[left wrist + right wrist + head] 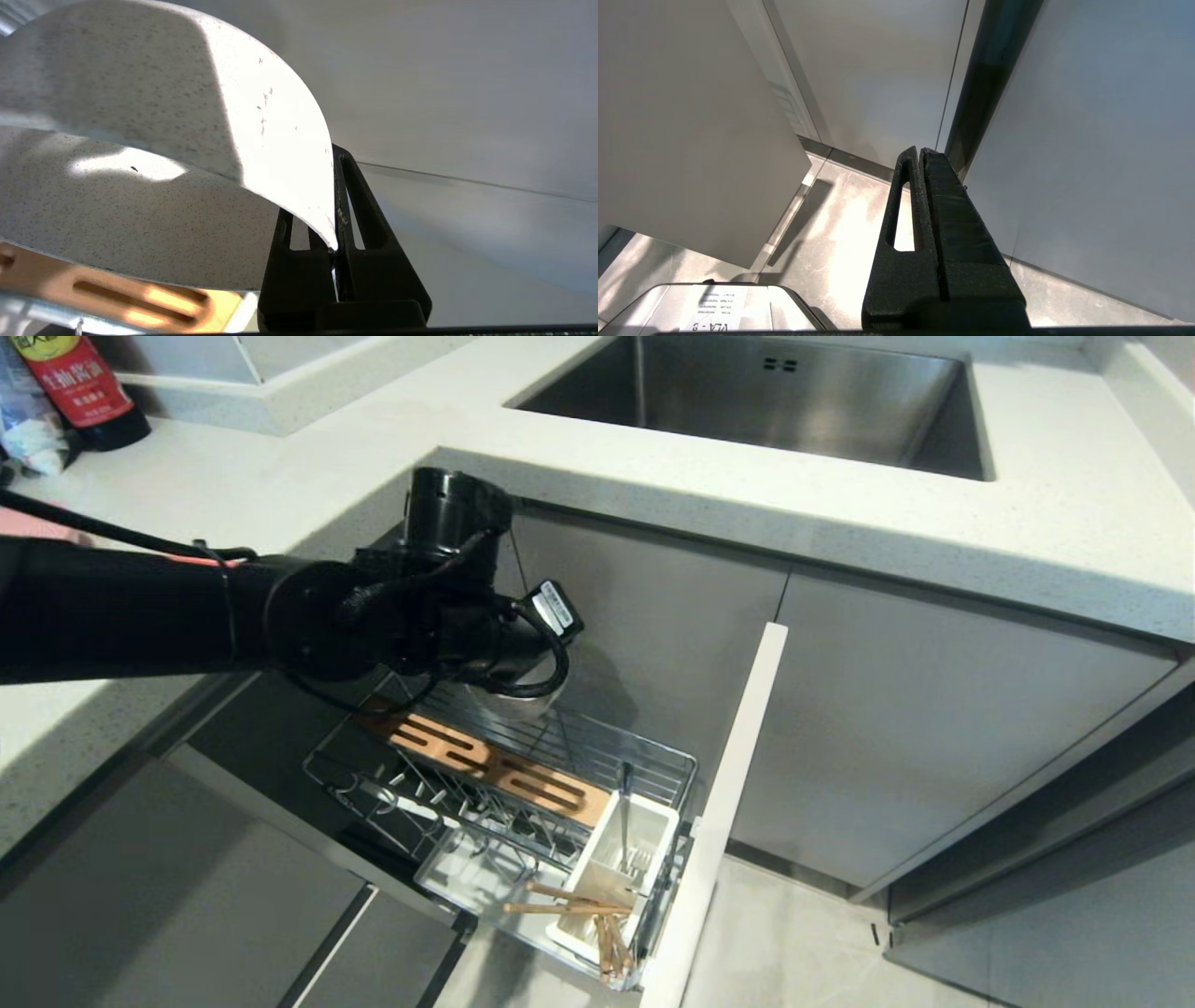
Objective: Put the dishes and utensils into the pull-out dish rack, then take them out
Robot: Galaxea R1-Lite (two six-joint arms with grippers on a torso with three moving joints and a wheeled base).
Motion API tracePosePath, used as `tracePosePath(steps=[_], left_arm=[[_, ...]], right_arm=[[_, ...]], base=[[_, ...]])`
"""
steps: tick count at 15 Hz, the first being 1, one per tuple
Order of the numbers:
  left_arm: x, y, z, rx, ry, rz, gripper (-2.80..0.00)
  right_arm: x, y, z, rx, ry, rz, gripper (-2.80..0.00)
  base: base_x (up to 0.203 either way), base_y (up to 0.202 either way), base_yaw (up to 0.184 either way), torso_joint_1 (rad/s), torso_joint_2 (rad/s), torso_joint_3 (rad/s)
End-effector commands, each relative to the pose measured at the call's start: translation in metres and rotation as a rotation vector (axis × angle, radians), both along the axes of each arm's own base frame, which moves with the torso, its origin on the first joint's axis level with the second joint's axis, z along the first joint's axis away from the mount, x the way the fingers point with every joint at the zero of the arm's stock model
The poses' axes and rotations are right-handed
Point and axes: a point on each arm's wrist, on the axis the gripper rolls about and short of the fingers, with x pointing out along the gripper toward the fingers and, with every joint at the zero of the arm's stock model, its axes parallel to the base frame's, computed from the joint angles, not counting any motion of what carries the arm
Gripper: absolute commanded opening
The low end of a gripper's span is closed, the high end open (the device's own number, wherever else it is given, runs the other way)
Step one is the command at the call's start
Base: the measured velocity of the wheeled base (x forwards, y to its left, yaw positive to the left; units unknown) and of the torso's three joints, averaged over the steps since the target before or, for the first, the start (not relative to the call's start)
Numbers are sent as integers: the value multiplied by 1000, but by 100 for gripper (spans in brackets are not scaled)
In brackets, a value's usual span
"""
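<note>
Speckled bowl [140, 196] is filling the left wrist view — left gripper [334, 233] fingers are pinching its rim, holding it above the pull-out dish rack [523, 803]; right gripper [922, 158] is hanging by the cabinets, fingers pressed together, empty.

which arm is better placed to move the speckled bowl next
Left. The left gripper is already shut on the rim of the small cream-white speckled bowl, above the chrome wire pull-out dish rack. The right gripper is shut, holds nothing, and points at the floor beside grey cabinet fronts.
</note>
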Motion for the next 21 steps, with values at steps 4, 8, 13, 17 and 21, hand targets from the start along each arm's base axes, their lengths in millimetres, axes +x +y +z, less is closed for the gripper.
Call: tracePosePath(steps=[4, 8, 13, 17, 21], left_arm=[[-72, 22, 69, -106, -163, -51, -280], [-143, 63, 122, -185, -346, -87, -280], [-197, 125, 161, -178, -571, 11, -280], [-217, 165, 174, -84, -695, 180, -280], [-249, 199, 183, 63, -805, 377, -280]], right_arm=[[0, 0, 0, 0, 0, 0, -280], [0, 0, 0, 0, 0, 0, -280], [0, 0, 0, 0, 0, 0, -280], [0, 0, 0, 0, 0, 0, -280], [0, 0, 0, 0, 0, 0, -280]], base=[[0, 0, 0, 0, 0, 0], [0, 0, 0, 0, 0, 0], [0, 0, 0, 0, 0, 0], [0, 0, 0, 0, 0, 0], [0, 0, 0, 0, 0, 0]])
